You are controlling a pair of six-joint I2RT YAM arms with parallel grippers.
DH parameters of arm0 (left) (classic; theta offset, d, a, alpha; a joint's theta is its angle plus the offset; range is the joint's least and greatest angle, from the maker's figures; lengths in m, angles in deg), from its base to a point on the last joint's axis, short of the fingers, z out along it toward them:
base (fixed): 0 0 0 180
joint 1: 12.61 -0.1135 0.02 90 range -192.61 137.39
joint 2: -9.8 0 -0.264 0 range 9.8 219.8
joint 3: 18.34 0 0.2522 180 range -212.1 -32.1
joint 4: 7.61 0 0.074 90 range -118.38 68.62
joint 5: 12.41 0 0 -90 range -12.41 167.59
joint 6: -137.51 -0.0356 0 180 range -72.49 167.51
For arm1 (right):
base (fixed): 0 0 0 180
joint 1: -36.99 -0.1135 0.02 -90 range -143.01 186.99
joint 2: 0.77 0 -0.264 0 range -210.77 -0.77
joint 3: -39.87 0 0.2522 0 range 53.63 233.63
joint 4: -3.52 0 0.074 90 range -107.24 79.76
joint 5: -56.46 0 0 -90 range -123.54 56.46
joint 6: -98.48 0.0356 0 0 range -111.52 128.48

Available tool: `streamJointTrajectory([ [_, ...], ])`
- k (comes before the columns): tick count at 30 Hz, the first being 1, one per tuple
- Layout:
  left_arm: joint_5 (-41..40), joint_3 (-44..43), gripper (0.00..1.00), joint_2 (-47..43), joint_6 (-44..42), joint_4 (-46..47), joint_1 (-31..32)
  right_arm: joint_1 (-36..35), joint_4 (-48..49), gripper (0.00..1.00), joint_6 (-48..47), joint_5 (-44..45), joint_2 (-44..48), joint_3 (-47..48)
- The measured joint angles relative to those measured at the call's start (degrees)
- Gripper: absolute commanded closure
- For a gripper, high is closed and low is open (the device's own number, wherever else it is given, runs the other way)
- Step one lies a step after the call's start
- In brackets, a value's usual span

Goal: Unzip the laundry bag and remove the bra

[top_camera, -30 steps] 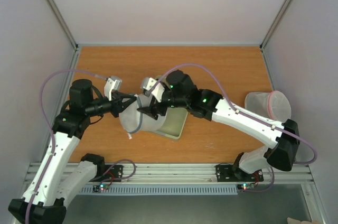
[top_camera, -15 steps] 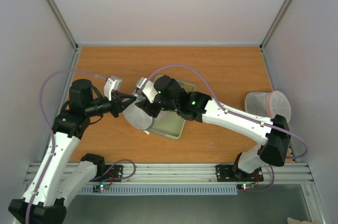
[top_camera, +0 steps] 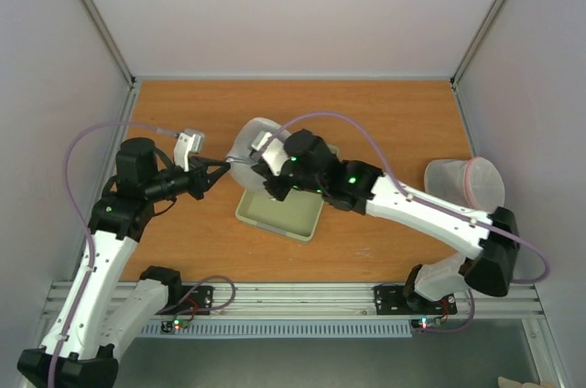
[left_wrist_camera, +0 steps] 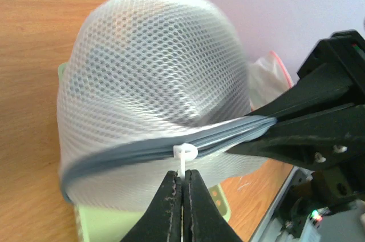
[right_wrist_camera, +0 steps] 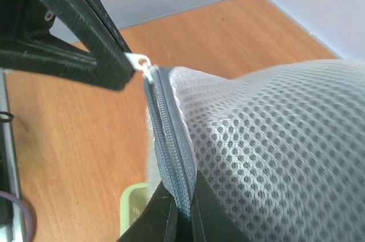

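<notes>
The laundry bag (top_camera: 251, 139), a white mesh dome with a grey zip band (left_wrist_camera: 120, 161), hangs stretched between both grippers above the far left corner of the pale green tray (top_camera: 291, 220). My left gripper (left_wrist_camera: 182, 174) is shut on the small white zip pull (left_wrist_camera: 184, 154). From above, the left gripper (top_camera: 222, 166) meets the bag's near-left rim. My right gripper (right_wrist_camera: 185, 205) is shut on the zip band (right_wrist_camera: 171, 150), a short way along from the pull (right_wrist_camera: 141, 61). In the top view the right gripper (top_camera: 262, 171) sits over the bag's right side. The bra is hidden.
A translucent round bag with a pink rim (top_camera: 465, 183) lies at the table's right edge. Grey walls close the table in at the back and on both sides. The right arm (top_camera: 412, 205) stretches across the tray's right side.
The right gripper went from open to shut on the zip band. The bag moved from the near left of the tray up toward its far left corner.
</notes>
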Motion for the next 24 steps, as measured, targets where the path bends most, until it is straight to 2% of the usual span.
streamJointTrajectory([
  [8,3.7,2.1,0.99,-1.9,11.7,5.8,-2.3,9.3,6.9,0.99,-1.0,-11.5,16.3,-11.9],
  [12,6.3,2.4,0.99,-2.5,14.1,7.9,-2.5,13.1,13.5,0.99,-0.1,-18.0,23.2,-18.3],
  [16,8.2,3.2,0.99,-3.4,14.2,8.8,-2.4,17.3,19.2,0.98,3.3,-24.3,25.8,-22.9],
  [20,7.8,3.3,0.99,-3.4,13.3,8.7,-2.7,18.1,20.6,0.84,4.3,-27.1,24.2,-23.4],
  [24,7.1,3.0,0.99,-3.1,12.2,8.7,-3.1,17.4,20.3,0.60,2.5,-27.1,20.9,-22.6],
])
